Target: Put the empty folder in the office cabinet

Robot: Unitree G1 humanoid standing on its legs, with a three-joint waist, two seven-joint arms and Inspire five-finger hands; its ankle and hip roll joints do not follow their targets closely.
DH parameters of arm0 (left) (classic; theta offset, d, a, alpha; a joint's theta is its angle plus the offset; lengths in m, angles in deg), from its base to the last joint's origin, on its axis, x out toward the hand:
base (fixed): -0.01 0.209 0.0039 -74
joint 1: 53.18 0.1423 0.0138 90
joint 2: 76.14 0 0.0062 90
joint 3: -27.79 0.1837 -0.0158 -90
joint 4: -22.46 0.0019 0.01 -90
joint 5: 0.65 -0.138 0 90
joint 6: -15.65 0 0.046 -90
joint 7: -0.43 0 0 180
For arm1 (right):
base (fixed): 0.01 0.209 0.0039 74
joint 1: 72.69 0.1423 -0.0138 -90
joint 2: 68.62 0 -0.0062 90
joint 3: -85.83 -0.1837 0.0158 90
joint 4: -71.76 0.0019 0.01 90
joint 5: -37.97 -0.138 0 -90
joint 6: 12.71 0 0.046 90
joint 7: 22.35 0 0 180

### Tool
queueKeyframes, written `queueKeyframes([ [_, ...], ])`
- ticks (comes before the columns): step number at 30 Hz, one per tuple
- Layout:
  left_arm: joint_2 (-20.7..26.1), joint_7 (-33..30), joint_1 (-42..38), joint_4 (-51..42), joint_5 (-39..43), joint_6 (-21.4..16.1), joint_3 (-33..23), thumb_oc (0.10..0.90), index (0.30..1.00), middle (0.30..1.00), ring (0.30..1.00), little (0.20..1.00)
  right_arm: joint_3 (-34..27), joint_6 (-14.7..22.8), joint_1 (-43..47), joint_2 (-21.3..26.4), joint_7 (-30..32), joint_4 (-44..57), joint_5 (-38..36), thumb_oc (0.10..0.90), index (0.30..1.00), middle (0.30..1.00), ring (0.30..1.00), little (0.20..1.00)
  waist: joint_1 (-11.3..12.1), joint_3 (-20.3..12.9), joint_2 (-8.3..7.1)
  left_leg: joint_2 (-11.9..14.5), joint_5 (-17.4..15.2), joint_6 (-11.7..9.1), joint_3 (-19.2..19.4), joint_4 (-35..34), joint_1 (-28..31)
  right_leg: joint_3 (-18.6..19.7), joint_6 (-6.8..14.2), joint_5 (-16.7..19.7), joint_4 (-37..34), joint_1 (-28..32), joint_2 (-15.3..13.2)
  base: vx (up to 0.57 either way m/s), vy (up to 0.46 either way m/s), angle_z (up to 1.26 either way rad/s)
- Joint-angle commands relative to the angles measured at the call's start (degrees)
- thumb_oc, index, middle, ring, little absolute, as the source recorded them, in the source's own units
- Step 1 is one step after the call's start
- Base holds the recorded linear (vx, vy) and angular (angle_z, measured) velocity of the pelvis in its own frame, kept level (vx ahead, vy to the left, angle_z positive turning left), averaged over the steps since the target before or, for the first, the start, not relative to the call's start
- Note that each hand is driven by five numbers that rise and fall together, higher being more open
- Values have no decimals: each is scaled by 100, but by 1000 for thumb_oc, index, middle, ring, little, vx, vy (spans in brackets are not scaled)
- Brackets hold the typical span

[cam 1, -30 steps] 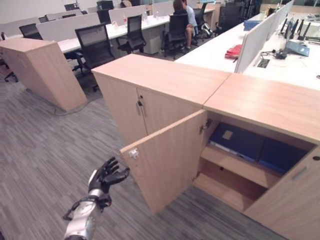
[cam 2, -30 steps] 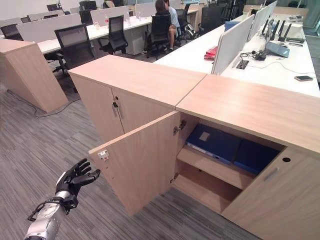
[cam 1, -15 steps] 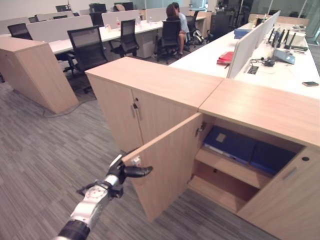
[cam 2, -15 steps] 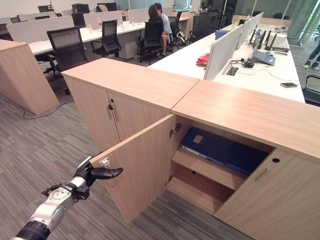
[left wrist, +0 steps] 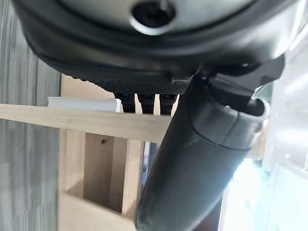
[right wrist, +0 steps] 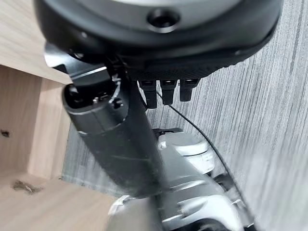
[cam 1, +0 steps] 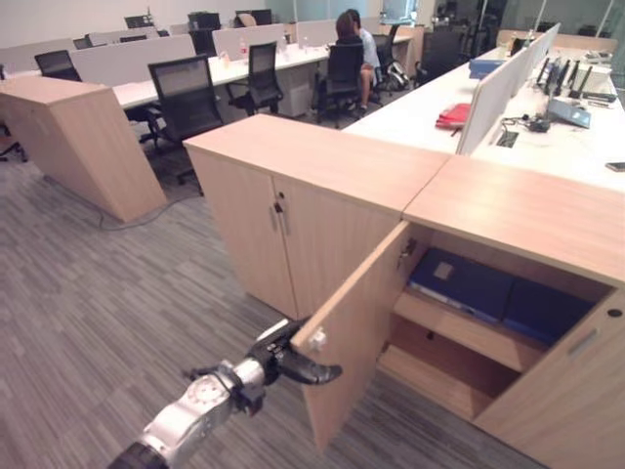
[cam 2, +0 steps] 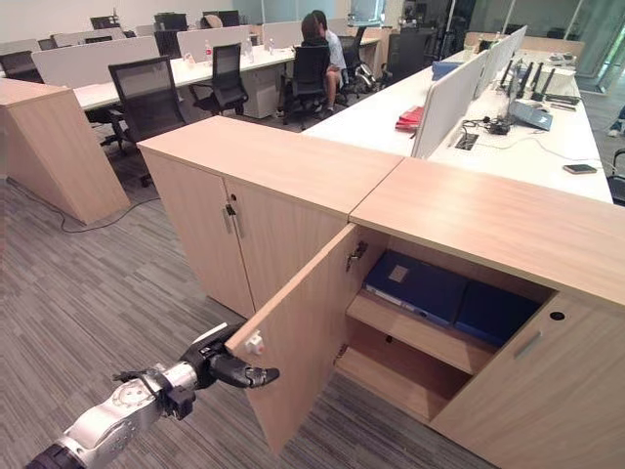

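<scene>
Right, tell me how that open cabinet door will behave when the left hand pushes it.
The cabinet door looks like a stiff wooden panel, so it should not flex. It is hinged at the cabinet side, so it will likely swing rather than slide. The left hand sits at its free edge, far from the hinges, so a light push probably suffices.

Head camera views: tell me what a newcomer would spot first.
The open cabinet door stands swung out, with the left hand at its free edge, thumb along the inner face. Behind it, blue folders lie flat on the upper shelf of the wooden cabinet. Further back, a person sits at a long desk.
</scene>
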Motion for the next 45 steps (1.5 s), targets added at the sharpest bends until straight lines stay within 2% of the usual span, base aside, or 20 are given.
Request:
queueKeyframes([
  [1, -1190, 1488, -912, -1205, 1993, 178, 862, 800, 900, 900, 900, 900, 453, 56, 692, -233, -160, -333, 267, 800, 900, 900, 900, 900, -497, 11, 170, 253, -156, -224, -29, 6, -328, 210, 403, -875, 82, 531, 47, -20, -2, -10],
  [5, -1441, 1292, -1232, -1363, 2115, 125, 1197, 800, 900, 900, 900, 900, 556, 101, 771, -247, -44, -337, 251, 800, 900, 900, 900, 900, -550, 31, 162, 246, -165, -210, -64, 6, -323, 248, 392, -881, 97, 529, 57, -11, 3, -2],
  [12, -2462, 765, -2243, -1169, 1987, -185, 1444, 800, 900, 900, 900, 900, 767, 106, 878, -402, 67, -234, 16, 800, 900, 900, 900, 900, -684, 49, 137, 228, -194, -196, -49, 6, -301, 273, 404, -903, 122, 518, 51, -8, 7, 10],
  [13, -2469, 766, -2247, -1164, 1986, -187, 1444, 800, 900, 900, 900, 900, 765, 105, 880, -399, 67, -233, 16, 800, 900, 900, 900, 900, -682, 52, 141, 228, -195, -195, -49, 6, -300, 274, 404, -903, 123, 518, 52, 0, 0, 0],
  [16, -3363, 552, -2515, -801, 2013, -163, 1655, 800, 900, 900, 900, 900, 887, 52, 976, -462, 148, -249, -25, 800, 900, 900, 900, 900, -805, 82, 140, 227, -216, -172, 10, 6, -291, 348, 401, -887, 139, 460, 50, -1, 3, -1],
  [19, -3840, 380, -2640, -612, 2126, -183, 1810, 800, 900, 900, 900, 900, 939, -7, 1022, -510, 216, -280, -105, 800, 900, 900, 900, 900, -902, 122, 129, 224, -224, -162, 47, 6, -294, 418, 398, -867, 151, 417, 52, -20, 5, -10],
  [26, -4081, 203, -2759, -620, 2127, -231, 1838, 800, 900, 900, 900, 900, 948, -38, 1045, -536, 324, -320, -193, 800, 900, 900, 900, 900, -963, 172, 120, 222, -257, -147, 120, 6, -275, 506, 401, -850, 150, 378, 53, -25, 0, -18],
  [30, -4140, 6, -2687, -536, 1924, -394, 1711, 800, 900, 900, 900, 900, 909, -29, 1023, -566, 395, -350, -280, 800, 900, 900, 900, 900, -962, 195, 96, 225, -259, -146, 132, 6, -287, 498, 399, -845, 143, 366, 50, -32, -10, -34],
  [32, -4127, -192, -2544, -270, 1444, -691, 1528, 800, 900, 900, 900, 900, 816, 21, 989, -613, 487, -341, -464, 800, 900, 900, 900, 900, -922, 232, 50, 226, -245, -152, 128, 6, -319, 467, 394, -855, 144, 352, 55, -51, -27, -26],
  [34, -4130, -190, -2542, -264, 1439, -695, 1530, 800, 900, 900, 900, 900, 816, 21, 986, -613, 489, -340, -465, 800, 900, 900, 900, 900, -923, 230, 49, 225, -244, -153, 126, 6, -319, 465, 394, -856, 144, 353, 54, -28, -18, -2],
  [35, -4168, -184, -2476, 130, 1000, -717, 1554, 800, 900, 900, 900, 900, 792, 44, 987, -656, 509, -312, -576, 800, 900, 900, 900, 900, -909, 245, 19, 229, -245, -159, 118, 6, -335, 438, 392, -858, 132, 347, 53, -28, -17, 6],
  [38, -4206, -115, -2458, 577, 604, -757, 1592, 800, 900, 900, 900, 900, 764, 46, 1005, -707, 520, -315, -648, 800, 900, 900, 900, 900, -921, 233, 1, 232, -253, -168, 125, 6, -342, 436, 396, -855, 107, 350, 53, -19, -26, 7],
  [39, -4228, -211, -2309, 1121, 324, -912, 1511, 800, 900, 900, 900, 900, 769, 57, 1021, -755, 559, -299, -754, 800, 900, 900, 900, 900, -924, 234, -19, 243, -248, -179, 137, 6, -355, 432, 395, -846, 102, 337, 54, 0, 0, 0],
  [40, -4245, -170, -2282, 1303, 215, -907, 1501, 800, 900, 900, 900, 900, 766, 74, 1029, -763, 574, -283, -764, 800, 900, 900, 900, 900, -932, 231, -22, 248, -246, -182, 142, 6, -362, 436, 397, -843, 99, 330, 55, -20, -32, 0],
  [42, -4148, -86, -2309, 1687, -313, -982, 1474, 800, 900, 900, 900, 900, 746, 87, 1039, -761, 582, -287, -800, 800, 900, 900, 900, 900, -947, 232, -21, 256, -246, -193, 156, 6, -370, 448, 400, -834, 93, 313, 53, -10, -12, -7],
  [45, -3898, 163, -2146, 2047, -690, -984, 1426, 800, 900, 900, 900, 900, 670, 95, 1025, -729, 537, -311, -775, 800, 900, 900, 900, 900, -956, 216, -1, 264, -245, -207, 191, 6, -374, 456, 405, -836, 81, 299, 61, 2, -4, -6],
])
